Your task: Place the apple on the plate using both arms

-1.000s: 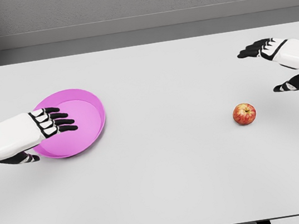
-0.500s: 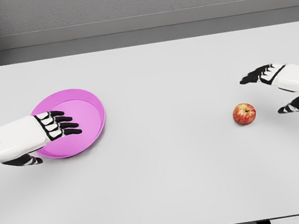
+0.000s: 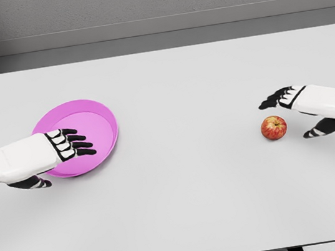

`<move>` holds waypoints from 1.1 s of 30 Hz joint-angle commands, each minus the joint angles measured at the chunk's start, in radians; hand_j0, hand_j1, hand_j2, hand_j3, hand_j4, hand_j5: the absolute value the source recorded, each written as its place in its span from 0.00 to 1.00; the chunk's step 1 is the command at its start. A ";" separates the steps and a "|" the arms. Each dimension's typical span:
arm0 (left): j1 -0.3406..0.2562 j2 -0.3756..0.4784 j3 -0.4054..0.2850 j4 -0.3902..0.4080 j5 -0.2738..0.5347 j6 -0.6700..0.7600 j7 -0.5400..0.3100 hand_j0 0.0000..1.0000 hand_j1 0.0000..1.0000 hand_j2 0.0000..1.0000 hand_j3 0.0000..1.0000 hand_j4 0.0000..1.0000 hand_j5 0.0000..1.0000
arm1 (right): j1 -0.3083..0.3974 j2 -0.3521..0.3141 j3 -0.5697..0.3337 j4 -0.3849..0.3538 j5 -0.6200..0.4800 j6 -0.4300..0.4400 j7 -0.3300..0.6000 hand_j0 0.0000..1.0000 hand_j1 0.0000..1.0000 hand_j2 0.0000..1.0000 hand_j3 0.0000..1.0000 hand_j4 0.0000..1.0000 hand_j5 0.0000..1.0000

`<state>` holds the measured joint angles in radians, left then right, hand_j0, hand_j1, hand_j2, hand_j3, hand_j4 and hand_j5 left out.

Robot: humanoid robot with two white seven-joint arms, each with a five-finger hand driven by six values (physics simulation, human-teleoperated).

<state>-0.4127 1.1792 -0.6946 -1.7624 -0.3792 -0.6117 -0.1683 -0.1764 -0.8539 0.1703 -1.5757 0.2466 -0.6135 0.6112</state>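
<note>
nothing is done yet — the apple [image 3: 274, 127] sits on the white table [image 3: 192, 204] at the right, well apart from the pink plate [image 3: 103, 111]. the right hand [image 3: 294, 109] brackets it, fingers spread and holding nothing, while the left hand [image 3: 64, 150] hovers over the plate, fingers open and empty. grasp, carry and placing all remain — a grey wall stands behind the table.

One apple [image 3: 274, 127], one plate [image 3: 106, 112], one table [image 3: 193, 210], two hands.
</note>
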 commanded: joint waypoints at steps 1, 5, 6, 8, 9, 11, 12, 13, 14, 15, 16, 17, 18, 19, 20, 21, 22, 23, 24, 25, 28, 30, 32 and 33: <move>0.000 0.000 0.000 0.000 0.006 0.001 -0.002 1.00 1.00 1.00 1.00 1.00 1.00 | -0.002 0.001 0.029 0.011 -0.012 0.003 0.000 0.99 0.99 0.99 0.99 0.99 0.99; 0.000 -0.001 0.000 0.000 0.006 0.001 -0.014 1.00 1.00 1.00 1.00 1.00 1.00 | -0.041 0.006 0.100 0.045 -0.035 0.003 0.000 0.98 0.98 0.98 0.98 0.98 0.98; 0.000 -0.001 0.000 0.000 0.006 0.001 -0.013 1.00 1.00 1.00 1.00 1.00 1.00 | -0.051 0.006 0.109 0.052 -0.036 0.003 0.000 0.98 0.98 0.98 0.98 0.98 0.98; 0.000 -0.001 0.000 0.000 0.006 0.001 -0.014 1.00 1.00 1.00 1.00 1.00 1.00 | -0.054 0.007 0.112 0.057 -0.036 0.003 0.000 0.98 0.98 0.98 0.98 0.98 0.98; 0.000 -0.001 0.000 0.000 0.006 0.001 -0.014 1.00 1.00 1.00 1.00 1.00 1.00 | -0.055 0.009 0.113 0.065 -0.036 0.003 0.000 0.99 0.99 0.99 0.99 0.99 0.99; 0.000 -0.001 0.000 0.000 0.006 0.001 -0.014 1.00 1.00 1.00 1.00 1.00 1.00 | -0.057 0.010 0.113 0.082 -0.036 0.003 0.000 0.99 0.99 0.99 0.99 0.99 0.99; 0.000 -0.001 0.000 0.000 0.006 0.001 -0.014 1.00 1.00 1.00 1.00 1.00 1.00 | -0.066 0.016 0.115 0.100 -0.036 0.003 0.000 0.99 0.99 0.99 0.99 0.99 0.99; 0.000 -0.001 0.000 0.000 0.006 0.001 -0.014 1.00 1.00 1.00 1.00 1.00 1.00 | -0.069 0.018 0.126 0.108 -0.036 0.003 0.000 0.99 0.99 0.99 0.99 0.99 0.99; 0.000 -0.001 0.000 0.000 0.006 0.001 -0.014 1.00 1.00 1.00 1.00 1.00 1.00 | -0.075 0.022 0.136 0.108 -0.036 0.003 0.000 0.99 0.99 0.99 0.99 0.99 0.99; 0.000 -0.001 0.000 0.000 0.006 0.001 -0.014 1.00 1.00 1.00 1.00 1.00 1.00 | -0.077 0.024 0.143 0.108 -0.036 0.003 0.000 0.99 0.99 0.99 0.99 0.99 0.99; 0.000 -0.001 0.000 0.000 0.006 0.001 -0.014 1.00 1.00 1.00 1.00 1.00 1.00 | -0.080 0.024 0.144 0.108 -0.036 0.003 0.000 0.98 0.98 0.98 0.98 0.98 0.98; 0.000 -0.001 -0.003 0.000 0.006 0.001 -0.014 1.00 1.00 1.00 1.00 1.00 1.00 | -0.081 0.024 0.144 0.108 -0.036 0.003 0.000 0.98 0.98 0.98 0.98 0.98 0.98; 0.000 -0.001 -0.006 0.000 0.006 0.001 -0.014 1.00 1.00 1.00 1.00 1.00 1.00 | -0.081 0.024 0.144 0.109 -0.036 0.003 0.000 0.98 0.98 0.98 0.98 0.98 0.98; 0.000 -0.001 -0.006 0.000 0.006 0.001 -0.014 1.00 1.00 1.00 1.00 1.00 1.00 | -0.083 0.024 0.146 0.112 -0.036 0.003 0.000 0.98 0.98 0.98 0.98 0.98 0.98; 0.000 -0.001 -0.006 0.000 0.006 0.001 -0.014 1.00 1.00 1.00 1.00 1.00 1.00 | -0.083 0.024 0.146 0.115 -0.036 0.003 0.000 0.98 0.98 0.98 0.98 0.98 0.98; 0.000 -0.001 -0.006 0.000 0.006 0.001 -0.014 1.00 1.00 1.00 1.00 1.00 1.00 | -0.083 0.026 0.149 0.120 -0.036 0.003 0.000 0.98 0.98 0.98 0.98 0.98 0.98; -0.001 -0.001 -0.006 0.000 0.006 0.001 -0.014 1.00 1.00 1.00 1.00 1.00 1.00 | -0.083 0.026 0.150 0.120 -0.036 0.003 0.000 0.98 0.98 0.98 0.98 0.98 0.98; 0.000 -0.001 -0.006 0.000 0.006 0.001 -0.014 1.00 1.00 1.00 1.00 1.00 1.00 | -0.084 0.026 0.152 0.120 -0.036 0.003 0.000 0.98 0.98 0.98 0.98 0.98 0.98; 0.000 -0.001 -0.006 0.000 0.006 0.001 -0.014 1.00 1.00 1.00 1.00 1.00 1.00 | -0.084 0.026 0.152 0.121 -0.036 0.003 0.000 0.98 0.98 0.98 0.98 0.98 0.98; 0.000 -0.001 -0.008 0.000 0.006 0.001 -0.014 1.00 1.00 1.00 1.00 1.00 1.00 | -0.084 0.026 0.150 0.121 -0.036 0.003 0.000 0.98 0.98 0.98 0.98 0.98 0.98; -0.001 -0.001 -0.006 0.000 0.006 0.001 -0.014 1.00 1.00 1.00 1.00 1.00 1.00 | -0.095 0.026 0.152 0.126 -0.036 0.003 0.000 0.98 0.98 0.98 0.98 0.98 0.98; 0.000 -0.001 -0.008 0.000 0.006 0.001 -0.014 1.00 1.00 1.00 1.00 1.00 1.00 | -0.109 0.032 0.162 0.154 -0.036 0.003 0.000 0.98 0.98 0.98 0.98 0.98 0.98; -0.001 -0.001 -0.006 0.000 0.006 0.001 -0.014 1.00 1.00 1.00 1.00 1.00 1.00 | -0.126 0.041 0.178 0.164 -0.036 0.003 0.000 0.98 0.98 0.98 0.98 0.98 0.98; -0.002 -0.001 -0.008 0.000 0.006 0.001 -0.014 1.00 1.00 1.00 1.00 1.00 1.00 | -0.127 0.042 0.179 0.166 -0.036 0.003 0.000 0.98 0.98 0.98 0.98 0.98 0.98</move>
<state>-0.4126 1.1768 -0.7026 -1.7624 -0.3791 -0.6118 -0.1830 -0.3037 -0.8162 0.3410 -1.4199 0.2169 -0.6134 0.6112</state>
